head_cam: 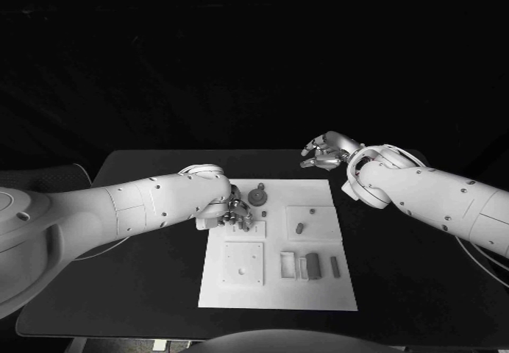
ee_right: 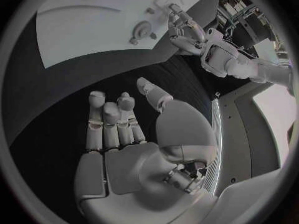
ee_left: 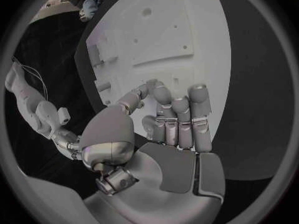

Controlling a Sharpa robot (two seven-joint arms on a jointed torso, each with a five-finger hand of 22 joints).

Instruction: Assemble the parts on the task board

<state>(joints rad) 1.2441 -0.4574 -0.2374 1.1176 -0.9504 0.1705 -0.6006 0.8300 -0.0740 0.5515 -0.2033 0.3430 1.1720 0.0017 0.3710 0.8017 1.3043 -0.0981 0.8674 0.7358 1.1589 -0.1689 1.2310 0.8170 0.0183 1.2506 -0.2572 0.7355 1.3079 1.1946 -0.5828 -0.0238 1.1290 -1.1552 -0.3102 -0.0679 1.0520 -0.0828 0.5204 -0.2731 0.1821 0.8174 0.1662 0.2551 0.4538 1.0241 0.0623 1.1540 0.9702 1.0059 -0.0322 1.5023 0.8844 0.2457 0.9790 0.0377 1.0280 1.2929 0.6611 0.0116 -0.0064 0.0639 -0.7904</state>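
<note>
The white task board (head_cam: 278,290) lies in the middle of the black table. My left hand (head_cam: 235,213) hangs over its far left corner, fingers pointing down at the board. In the left wrist view that left hand (ee_left: 171,122) has its fingers curled close together, thumb tip near them, and I see no part between them. A round dark part (head_cam: 258,197) stands just right of it, with small parts (head_cam: 300,226) nearby. Several bar-shaped parts (head_cam: 312,266) lie in the near right area. My right hand (head_cam: 324,153) hovers off the board at the far right; as the right hand (ee_right: 124,129) shows in its wrist view, its fingers are spread and hold nothing.
A square raised plate (head_cam: 243,263) sits on the board's near left. Bare black table (head_cam: 403,279) surrounds the board on both sides. From the right wrist, the board (ee_right: 81,30) and the round part (ee_right: 140,29) lie ahead, with my left hand (ee_right: 184,30) beside them.
</note>
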